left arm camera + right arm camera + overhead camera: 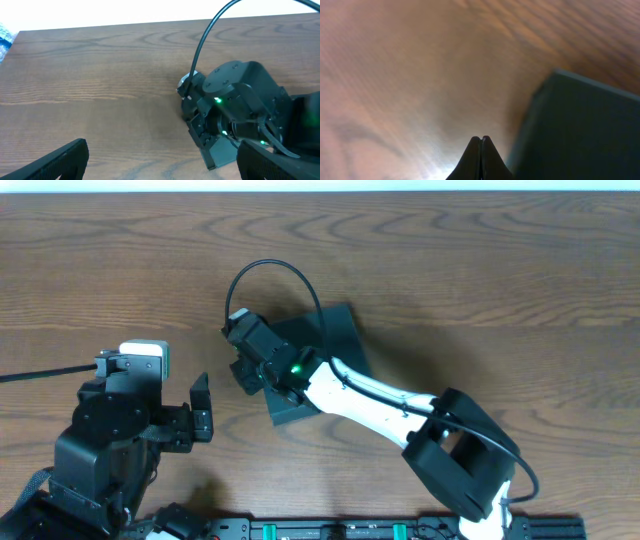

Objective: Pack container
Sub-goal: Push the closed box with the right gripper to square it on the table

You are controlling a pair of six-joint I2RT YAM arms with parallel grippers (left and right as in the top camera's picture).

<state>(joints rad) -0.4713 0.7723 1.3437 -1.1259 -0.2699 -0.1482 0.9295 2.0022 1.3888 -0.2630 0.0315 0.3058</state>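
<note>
The dark teal-black container [335, 340] lies mid-table with its lid shut, partly under my right arm. My right gripper [243, 375] is at the container's left edge, low over the table. In the right wrist view its fingers [481, 139] are pressed together on nothing, with the container's corner [580, 130] just to their right. My left gripper [200, 408] is open and empty, left of the container. In the left wrist view its fingers [160, 160] frame bare wood, with the container's corner [222, 150] and the right wrist ahead.
A black board with green connectors runs along the bottom. A black cable [275, 270] loops above the right wrist. The table's far edge [320, 188] runs along the top.
</note>
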